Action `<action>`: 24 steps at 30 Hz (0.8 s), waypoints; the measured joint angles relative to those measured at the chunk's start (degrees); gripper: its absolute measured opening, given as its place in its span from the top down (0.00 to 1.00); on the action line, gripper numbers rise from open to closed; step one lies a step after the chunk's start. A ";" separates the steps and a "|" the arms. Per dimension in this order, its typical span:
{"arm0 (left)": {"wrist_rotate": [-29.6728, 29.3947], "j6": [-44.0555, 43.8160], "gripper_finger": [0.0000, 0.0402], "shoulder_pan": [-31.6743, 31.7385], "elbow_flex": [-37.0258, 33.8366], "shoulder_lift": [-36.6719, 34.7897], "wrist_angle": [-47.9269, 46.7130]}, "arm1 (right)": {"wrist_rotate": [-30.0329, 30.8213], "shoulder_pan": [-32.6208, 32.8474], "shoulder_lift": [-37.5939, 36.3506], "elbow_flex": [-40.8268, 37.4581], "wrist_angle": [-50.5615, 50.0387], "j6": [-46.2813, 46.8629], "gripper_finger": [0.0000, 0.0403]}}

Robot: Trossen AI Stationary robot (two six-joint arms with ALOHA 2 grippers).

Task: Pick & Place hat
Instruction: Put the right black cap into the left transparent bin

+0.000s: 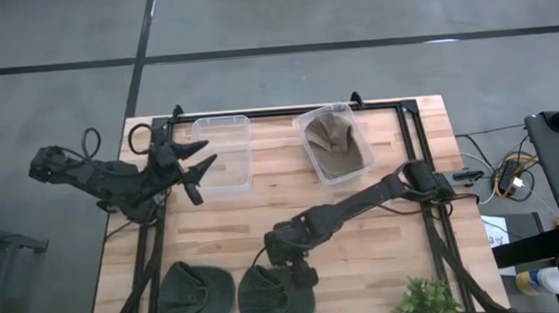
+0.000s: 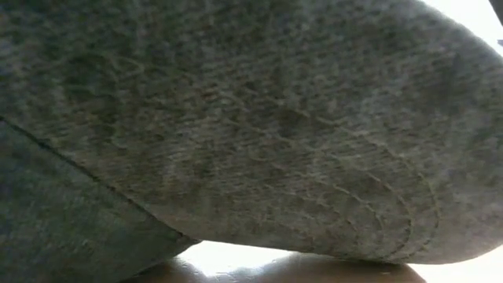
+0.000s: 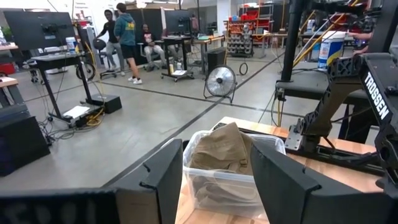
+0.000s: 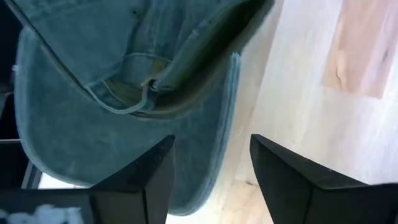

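High view: two green hats lie at the table's (image 1: 383, 218) near edge; the right gripper (image 1: 289, 270), fingers spread, hovers over the right-hand hat (image 1: 265, 298), gripping nothing; the left gripper (image 1: 200, 169) waits open over an empty bin (image 1: 224, 152).

My right hand (image 4: 208, 180), black-fingered, hangs over a dark green hat (image 1: 269, 293) with paler stitching along its brim, and a second dark green hat (image 1: 192, 293) lies beside it on the pale, wood-grained table (image 1: 384, 238). A tan hat (image 1: 336, 145) fills one clear bin (image 1: 309, 133), the other clear bin (image 1: 224, 156) shows only wood through it, and my left hand (image 1: 200, 172) is black too.
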 joint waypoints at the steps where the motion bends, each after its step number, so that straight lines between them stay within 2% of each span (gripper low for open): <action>1: 0.00 -0.04 0.55 0.00 0.00 -0.02 0.01 | -0.13 0.09 0.00 -0.05 0.39 0.00 0.51; 12: 0.00 -0.04 0.55 0.00 0.00 0.27 -0.01 | -0.16 0.35 -0.02 -1.06 1.69 0.85 0.51; 18: 0.00 -0.26 0.55 0.00 0.00 0.43 -0.03 | -0.13 0.74 -0.02 -4.29 6.43 3.50 0.51; 24: 0.00 -0.28 0.55 0.00 -0.02 0.43 -0.03 | -0.02 0.70 -0.07 -4.81 6.50 6.18 0.52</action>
